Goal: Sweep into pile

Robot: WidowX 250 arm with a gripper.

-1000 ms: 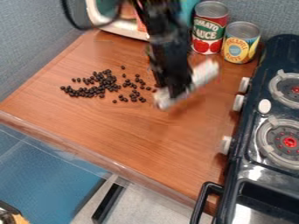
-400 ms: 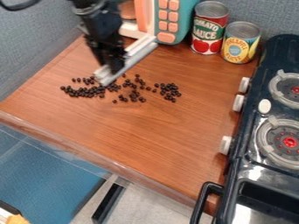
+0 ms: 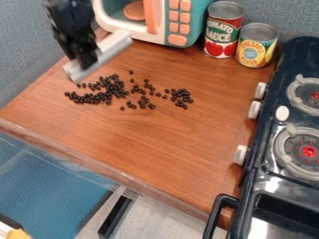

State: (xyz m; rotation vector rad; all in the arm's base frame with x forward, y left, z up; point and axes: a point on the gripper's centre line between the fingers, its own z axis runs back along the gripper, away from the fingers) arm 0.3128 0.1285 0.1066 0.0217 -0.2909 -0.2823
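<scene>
Small dark beads [image 3: 107,92] lie scattered over the upper part of the wooden counter [image 3: 162,144]. They are densest at the left, sparser in the middle, with a small cluster at the right. The gripper [image 3: 87,59] hangs at the counter's upper left, above and behind the left end of the beads. A pale, bar-shaped sweeping tool [image 3: 111,49] is held in it, slanting from lower left to upper right. The tool stands apart from the beads and hides a little of the counter's left back edge.
A toy microwave [image 3: 177,23] stands at the back, right of the arm. Beside it are a red tomato can [image 3: 223,31] and a yellow pineapple can [image 3: 256,45]. A dark stove [image 3: 293,135] with white knobs borders the counter's right side.
The gripper has moved left across the counter with the tool, ending farther up and back. The right bead cluster, earlier behind the arm, is now uncovered.
</scene>
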